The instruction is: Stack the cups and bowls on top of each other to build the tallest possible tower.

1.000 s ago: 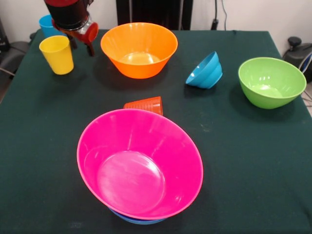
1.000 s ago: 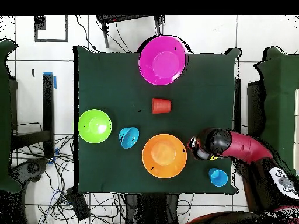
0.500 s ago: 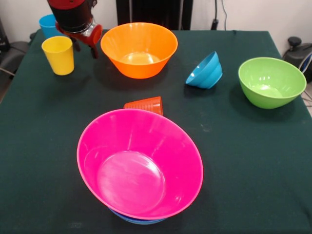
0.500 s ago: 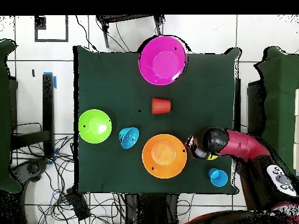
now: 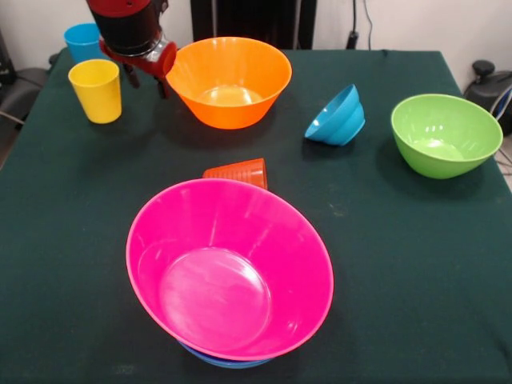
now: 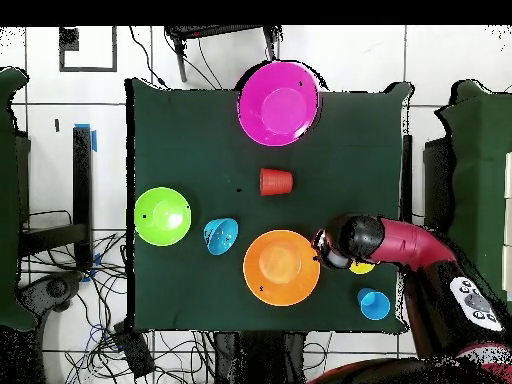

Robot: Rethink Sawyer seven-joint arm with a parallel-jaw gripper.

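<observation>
Claw (image 5: 146,76), fingers apart and empty, hangs beside the orange bowl (image 5: 228,80): light, glossy, probably slippery; pinch its thin rim

blue bowls (image 5: 228,362) mostly hidden under pink bowl (image 5: 230,268)

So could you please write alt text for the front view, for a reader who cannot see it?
A red and black gripper hangs between a yellow cup and a large orange bowl on a dark green table. Nearest the camera, a big pink bowl sits nested on a blue bowl. An orange-red cup, a tipped blue bowl, a green bowl and a blue cup stand apart.
</observation>
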